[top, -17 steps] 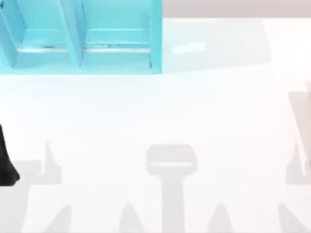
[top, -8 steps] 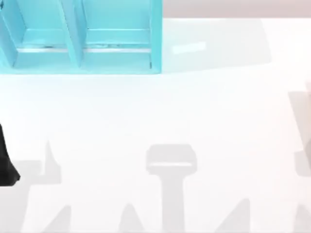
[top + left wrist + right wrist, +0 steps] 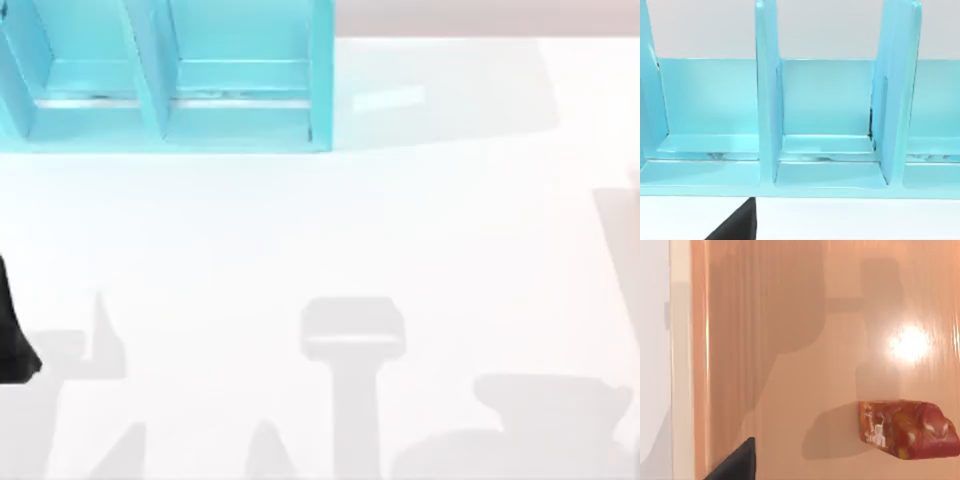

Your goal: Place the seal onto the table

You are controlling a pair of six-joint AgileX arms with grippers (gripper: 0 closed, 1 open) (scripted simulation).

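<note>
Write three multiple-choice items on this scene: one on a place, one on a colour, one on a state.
1. Where on the table does the shelf unit stand in the top view?
A. near right corner
B. far left
C. centre

2. What colour is the surface under the seal in the right wrist view?
A. glossy peach-orange
B. turquoise
C. black

3. What state is the seal in?
A. clamped in a claw
B. standing in a shelf compartment
C. lying free on the surface

Answers:
1 B: the turquoise unit fills the top view's upper left.
2 A: the seal casts its shadow on a shiny peach-orange plane.
3 C: it rests on that plane with nothing touching it.
</note>
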